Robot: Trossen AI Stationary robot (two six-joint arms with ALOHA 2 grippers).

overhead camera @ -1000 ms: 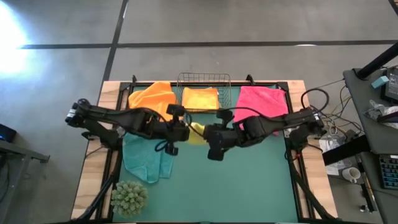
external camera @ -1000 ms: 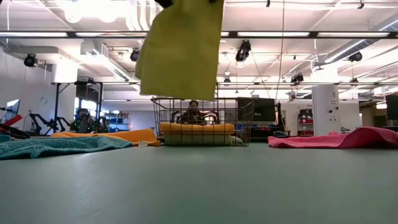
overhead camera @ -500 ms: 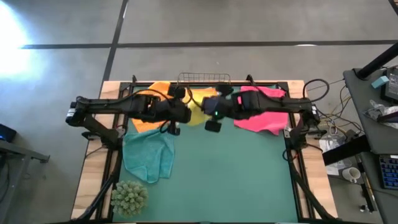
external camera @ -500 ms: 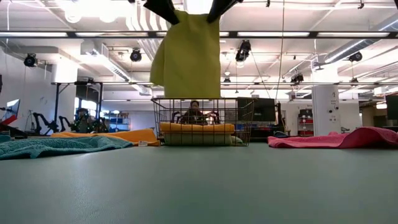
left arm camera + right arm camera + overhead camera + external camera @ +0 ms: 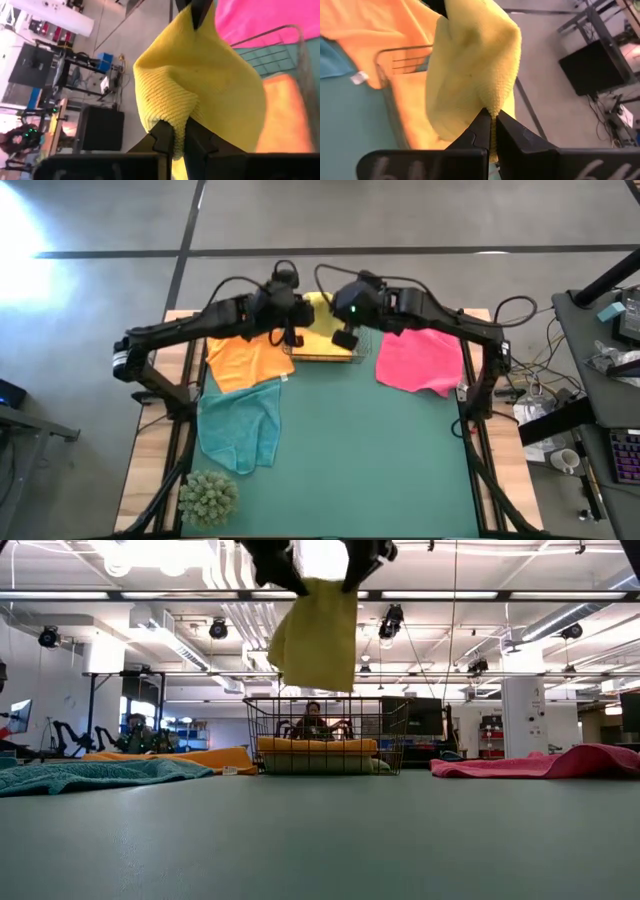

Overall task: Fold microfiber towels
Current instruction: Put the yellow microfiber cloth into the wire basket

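Observation:
A folded yellow towel [image 5: 318,315] hangs between my two grippers above the wire basket [image 5: 325,352] at the table's far edge; it also shows in the low view [image 5: 318,638]. My left gripper [image 5: 178,131] and my right gripper [image 5: 491,116] are each shut on it. An orange towel [image 5: 318,746] lies folded in the basket. Another orange towel [image 5: 245,355] and a teal towel [image 5: 240,425] lie on the left, a pink towel [image 5: 420,358] on the right. My left gripper pinches the yellow towel's upper edge [image 5: 167,117] between its two fingers, on the towel's left side; several layers. The towel hangs below, clear of the basket. My right gripper pinches the towel's upper edge [image 5: 492,107] on the towel's right side, between its two fingers. The cloth hangs slack between the two grippers.
A green spiky plant ball [image 5: 208,498] sits at the near left corner. The green mat [image 5: 370,460] is bare in the middle and near right. A person [image 5: 312,720] shows in the room behind the basket.
Both grippers have gone toward the table's far edge with the yellow towel, from over the mat's middle to above the wire basket. The towel stays lifted clear, hanging between them.

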